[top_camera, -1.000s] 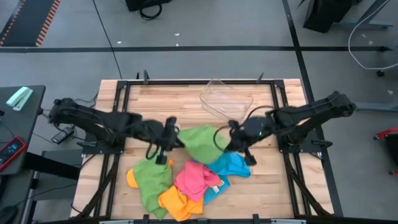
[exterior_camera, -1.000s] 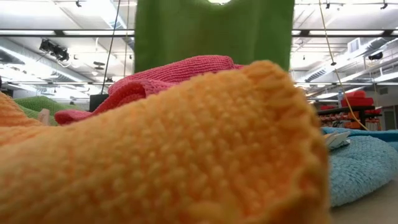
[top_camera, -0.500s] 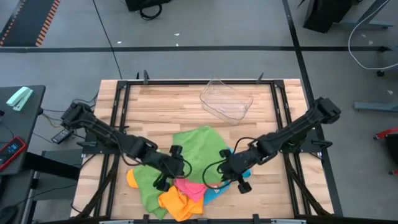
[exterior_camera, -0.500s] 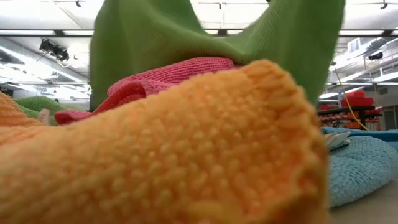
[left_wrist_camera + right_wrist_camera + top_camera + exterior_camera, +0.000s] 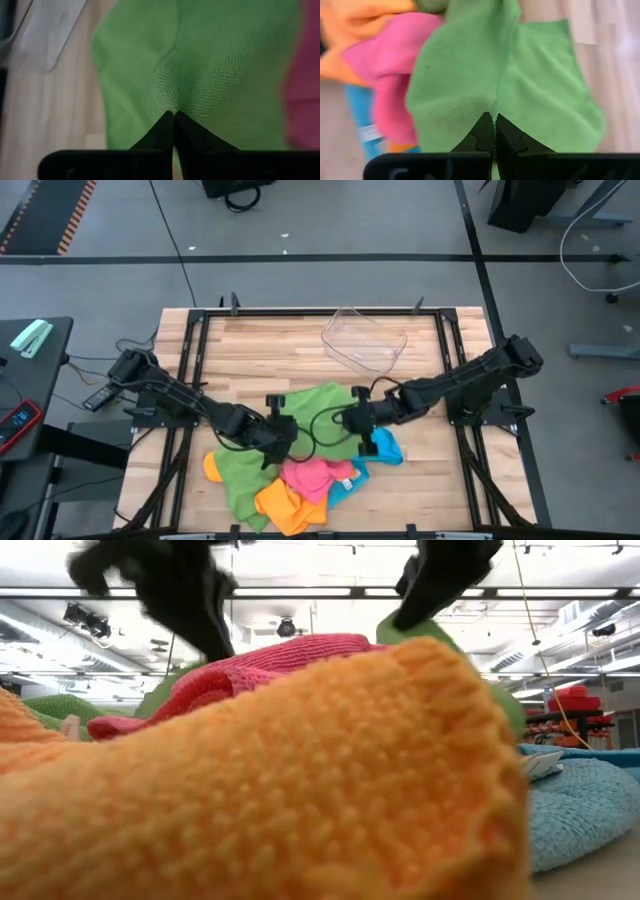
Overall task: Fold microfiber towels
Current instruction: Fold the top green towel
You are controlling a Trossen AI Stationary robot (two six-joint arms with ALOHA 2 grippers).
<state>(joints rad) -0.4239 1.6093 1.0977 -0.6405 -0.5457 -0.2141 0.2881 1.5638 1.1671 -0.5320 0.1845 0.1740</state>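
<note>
Green microfiber towel [image 5: 318, 415] is held up above the wooden table [image 5: 270, 355] at mid-table, w/ both arms reaching in from either side. Left gripper [image 5: 277, 432] has fingers pressed together, pinching the towel's near-left edge; left wrist view shows cloth bunched at the fingertips [image 5: 173, 120]. Right gripper [image 5: 356, 420] likewise pinches the towel's right edge, fingers [image 5: 494, 125] shut on a fold of green cloth. Just nearer sits a heap of other towels: second green towel [image 5: 240, 475] at left, pink towel [image 5: 315, 478] in the middle, orange towel [image 5: 280, 508] nearest, sky blue towel [image 5: 385, 448] at right. Clear plastic tray [image 5: 364, 340] stands far side, apart from the cloths.
</note>
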